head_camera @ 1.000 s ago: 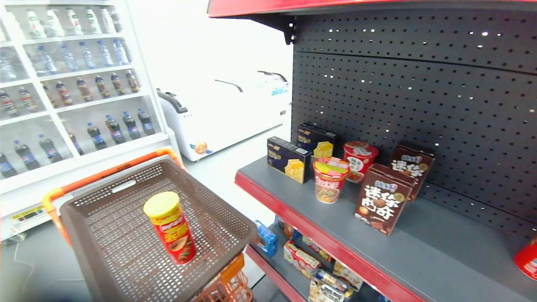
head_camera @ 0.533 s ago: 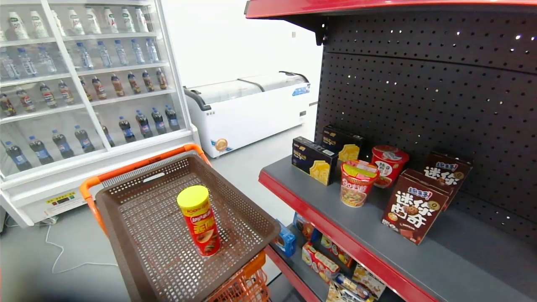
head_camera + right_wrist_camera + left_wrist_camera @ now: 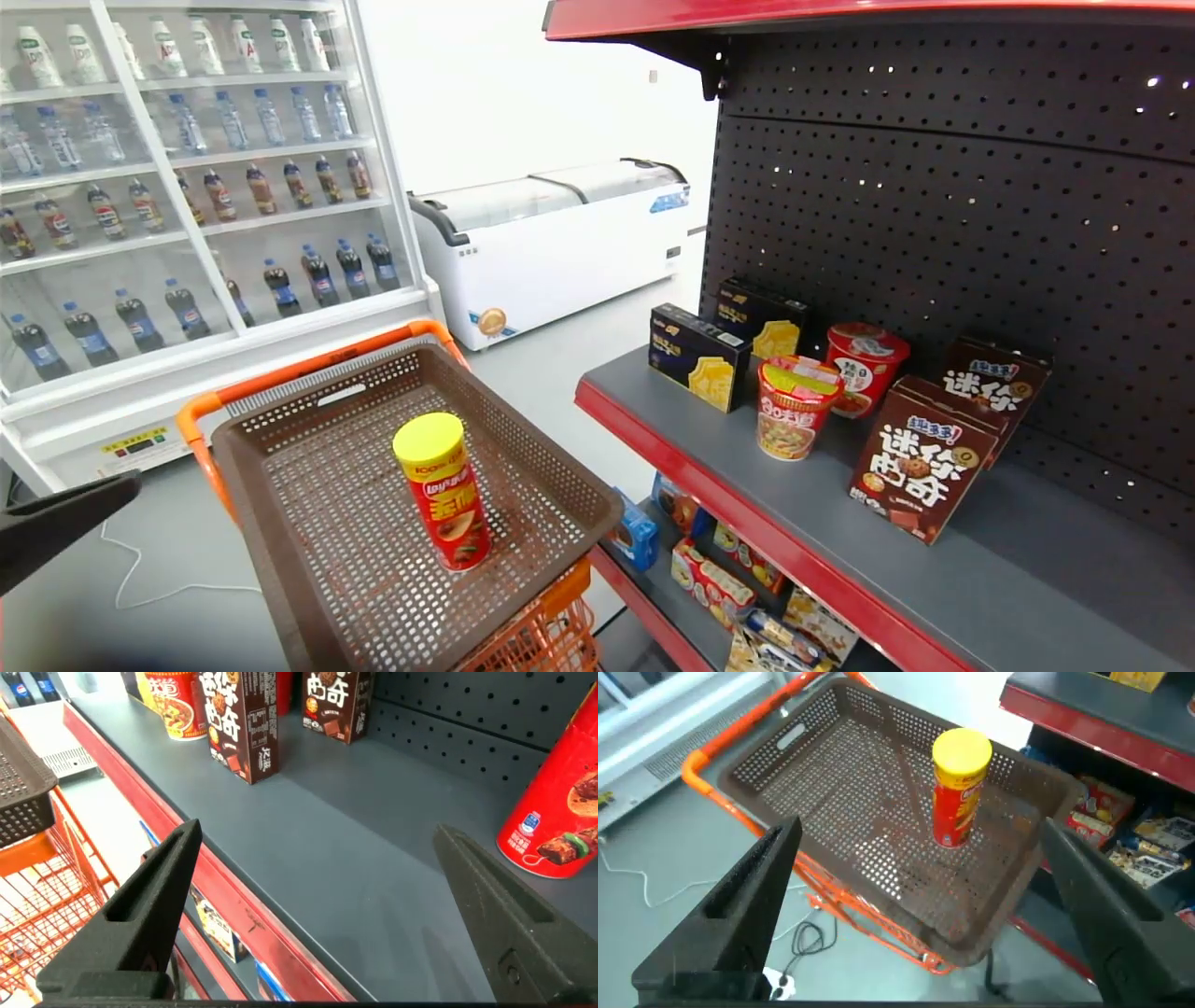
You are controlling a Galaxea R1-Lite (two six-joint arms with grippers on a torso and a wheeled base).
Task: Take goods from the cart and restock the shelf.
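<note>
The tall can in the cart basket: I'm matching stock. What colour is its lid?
Yellow lid on the tall red cylindrical can; left wrist view shows it best.

White characters on brown boxes (image 3: 920,467), yellow lettering on red can (image 3: 448,499)

bright even light, bg wall (image 3: 504,84) blown out, fisheye warp at edges.

Chip can waiting in the cart
Red can (image 3: 446,509), yellow lid, stands upright mid-basket (image 3: 280,415); grey shelf (image 3: 934,597) lies right.
</note>
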